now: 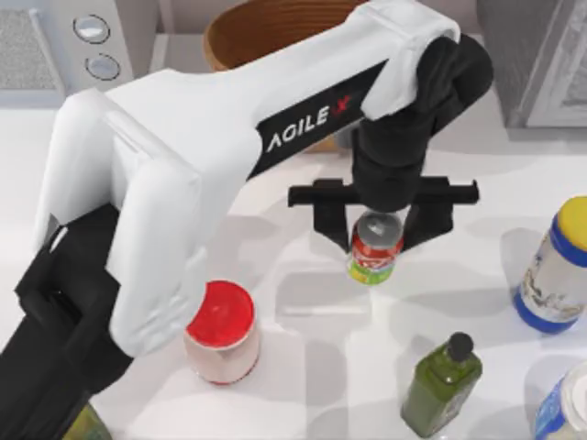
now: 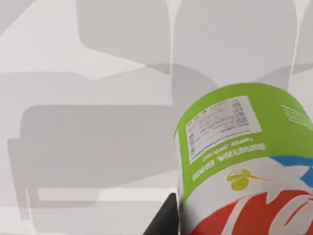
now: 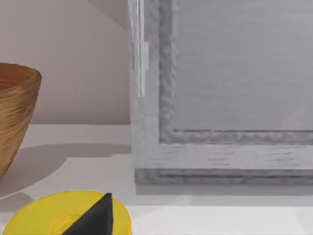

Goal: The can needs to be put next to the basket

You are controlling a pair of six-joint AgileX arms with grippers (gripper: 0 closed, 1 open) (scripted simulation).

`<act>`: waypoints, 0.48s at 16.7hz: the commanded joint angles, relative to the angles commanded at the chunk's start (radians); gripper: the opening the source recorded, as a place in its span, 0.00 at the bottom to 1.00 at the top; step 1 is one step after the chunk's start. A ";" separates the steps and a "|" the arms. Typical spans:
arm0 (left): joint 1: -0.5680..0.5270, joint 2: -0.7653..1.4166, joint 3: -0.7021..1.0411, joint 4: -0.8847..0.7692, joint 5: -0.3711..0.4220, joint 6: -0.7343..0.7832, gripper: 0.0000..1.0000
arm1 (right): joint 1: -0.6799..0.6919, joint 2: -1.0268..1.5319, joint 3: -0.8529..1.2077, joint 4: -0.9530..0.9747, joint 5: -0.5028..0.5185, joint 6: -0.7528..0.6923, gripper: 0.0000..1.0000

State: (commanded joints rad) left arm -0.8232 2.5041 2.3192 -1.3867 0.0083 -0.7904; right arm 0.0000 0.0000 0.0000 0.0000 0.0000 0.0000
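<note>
While the left gripper (image 1: 378, 240) reaches over mid-table, its jaws are clamped on the can (image 1: 374, 249), held upright on either side. The can is near the basket (image 1: 266, 32) at the table's far edge. Whether the right gripper's jaws are apart cannot be told.

From my left wrist, the can (image 2: 244, 161) sits close up, tilted, its green lower band toward the desk (image 2: 98, 147) and the red label with white lettering nearest me. A white panel of fine print sits on the green band, with a small yellow-green fruit mark below it. A dark gripper finger (image 2: 164, 220) shows beside the can. Grey shadows cross the white desk.
</note>
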 joint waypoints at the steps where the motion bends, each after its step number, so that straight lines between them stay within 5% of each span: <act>1: 0.000 0.000 0.000 0.000 0.000 0.000 0.60 | 0.000 0.000 0.000 0.000 0.000 0.000 1.00; 6: 0.000 0.000 0.000 0.000 0.000 0.000 0.98 | 0.000 0.000 0.000 0.000 0.000 0.000 1.00; 8: 0.000 0.000 0.000 0.000 0.000 0.000 1.00 | 0.000 0.000 0.000 0.000 0.000 0.000 1.00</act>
State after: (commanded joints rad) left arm -0.8232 2.5041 2.3192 -1.3867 0.0083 -0.7904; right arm 0.0000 0.0000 0.0000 0.0000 0.0000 0.0000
